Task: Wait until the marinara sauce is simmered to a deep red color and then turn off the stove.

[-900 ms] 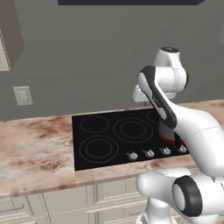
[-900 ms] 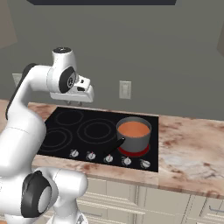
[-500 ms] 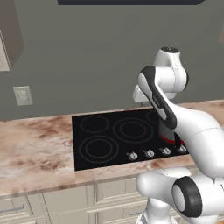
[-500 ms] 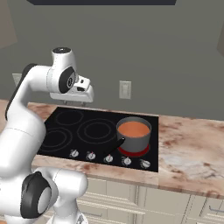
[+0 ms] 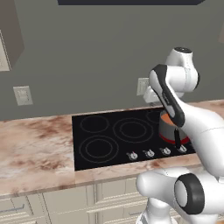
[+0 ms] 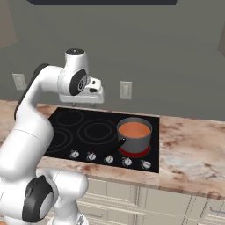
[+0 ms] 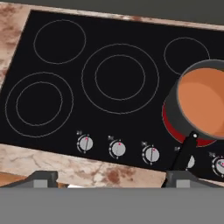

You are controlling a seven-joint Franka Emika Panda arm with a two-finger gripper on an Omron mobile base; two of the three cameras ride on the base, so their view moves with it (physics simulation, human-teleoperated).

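The marinara sauce (image 7: 204, 101) sits in a grey saucepan (image 6: 133, 139) at the right side of the hand view, on a burner (image 7: 171, 127) that glows red. It looks orange-red, not yet deep red, so the waiting seems unfinished. The stove (image 7: 109, 92) is still on; its knobs (image 7: 118, 149) lie untouched along the lower edge. The claw (image 7: 111, 177) hangs above, jaws wide and empty.

White arm folded at the elbow, wrist raised high. Gripper (image 6: 83, 103) hangs pointing downward, nothing held; fingertips (image 7: 43, 178) stand wide apart at the hand view's bottom edge.
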